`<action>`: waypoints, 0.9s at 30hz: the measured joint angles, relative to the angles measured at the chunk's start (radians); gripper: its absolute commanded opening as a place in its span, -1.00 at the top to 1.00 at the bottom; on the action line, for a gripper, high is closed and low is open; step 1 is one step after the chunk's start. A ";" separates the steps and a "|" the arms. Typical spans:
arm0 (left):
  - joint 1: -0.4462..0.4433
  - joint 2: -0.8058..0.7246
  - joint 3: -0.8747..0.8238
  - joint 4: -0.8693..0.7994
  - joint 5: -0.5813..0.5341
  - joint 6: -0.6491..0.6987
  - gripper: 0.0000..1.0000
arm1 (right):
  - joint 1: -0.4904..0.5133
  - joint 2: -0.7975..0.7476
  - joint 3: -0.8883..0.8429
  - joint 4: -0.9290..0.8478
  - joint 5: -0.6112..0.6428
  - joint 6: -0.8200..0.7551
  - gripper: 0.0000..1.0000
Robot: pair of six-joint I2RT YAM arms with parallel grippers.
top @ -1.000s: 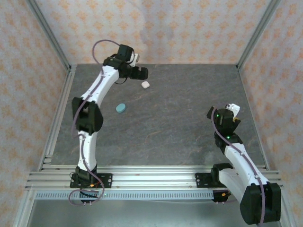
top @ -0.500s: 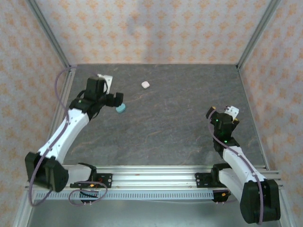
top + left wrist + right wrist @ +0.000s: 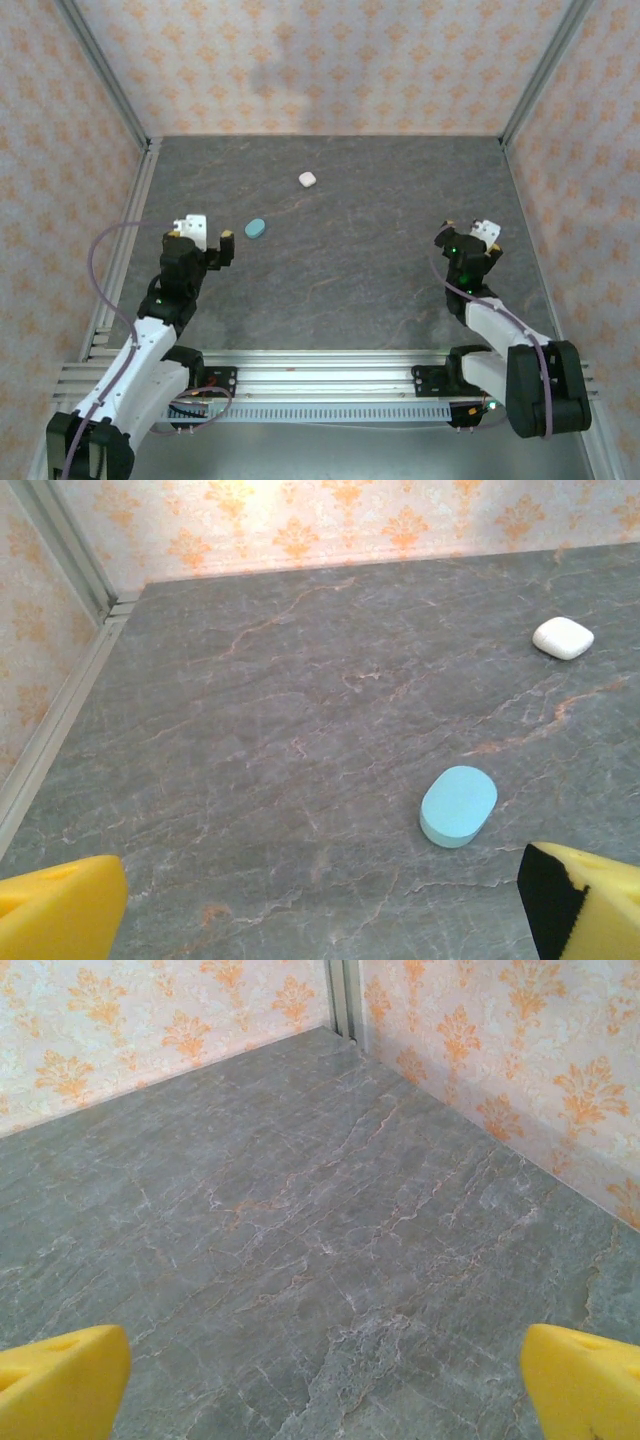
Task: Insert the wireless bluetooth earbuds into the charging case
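Top external view. My left gripper is raised well above the near left of the grey marbled tabletop, jaws spread wide, with nothing between them and nothing touched. The pale teal pebble-shaped charging case lies flat on the table near this gripper, beyond it and to its right, and apart from it. The white pebble-shaped charging case lies farther back, well apart from both grippers. My right gripper is at the near right of the table, also spread wide and empty, well apart from both cases.

Left wrist view. My left gripper shows its two yellow fingertips at the bottom corners, wide apart, with bare tabletop between them. The teal case lies ahead, nearer the right finger and not touching it. The white case is well beyond it, toward the orange-patterned back wall. Both lids are shut (the earbuds cannot be made out).

Right wrist view. My right gripper shows its yellow fingertips wide apart, holding nothing, over bare tabletop.
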 measured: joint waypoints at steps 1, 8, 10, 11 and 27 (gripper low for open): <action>0.008 0.000 -0.018 0.024 -0.009 0.000 -1.00 | 0.000 0.010 -0.004 0.021 0.001 -0.005 -0.99; 0.055 0.040 -0.103 0.224 -0.037 -0.028 -1.00 | 0.000 0.080 -0.032 0.142 0.005 -0.033 -0.99; 0.069 0.067 -0.130 0.278 -0.035 -0.035 -1.00 | 0.000 0.097 -0.033 0.174 0.006 -0.042 -0.99; 0.076 0.083 -0.142 0.302 -0.032 -0.038 -1.00 | 0.000 0.111 -0.033 0.198 0.006 -0.046 -0.99; 0.107 0.489 -0.152 0.628 0.108 -0.034 -1.00 | 0.000 0.415 -0.040 0.526 -0.032 -0.116 -0.99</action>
